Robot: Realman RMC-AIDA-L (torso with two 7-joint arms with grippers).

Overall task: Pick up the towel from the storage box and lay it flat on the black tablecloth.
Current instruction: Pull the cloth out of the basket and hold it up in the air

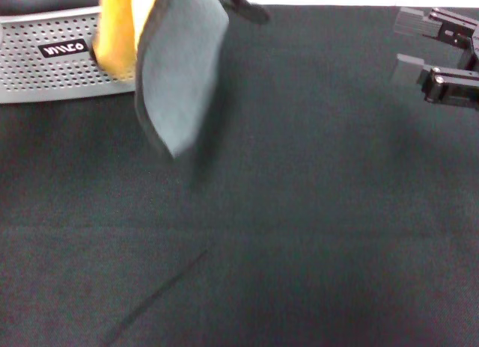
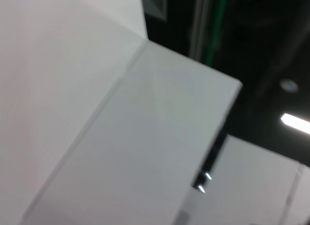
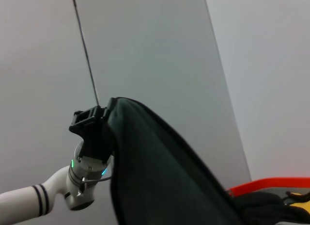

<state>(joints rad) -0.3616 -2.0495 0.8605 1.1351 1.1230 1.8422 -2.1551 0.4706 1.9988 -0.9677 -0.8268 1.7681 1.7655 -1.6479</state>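
The left gripper (image 3: 92, 120) is seen in the right wrist view clamped on the upper edge of the towel (image 1: 179, 70), which hangs in the air from that grip. In the head view the towel dangles at the upper left, grey-teal side forward and yellow side behind, partly in front of the storage box (image 1: 52, 63) and clear above the black tablecloth (image 1: 299, 212). The box stands on the cloth at the far left. The right gripper (image 1: 419, 48) is held at the upper right, above the cloth, its fingers (image 1: 408, 66) spread apart and empty.
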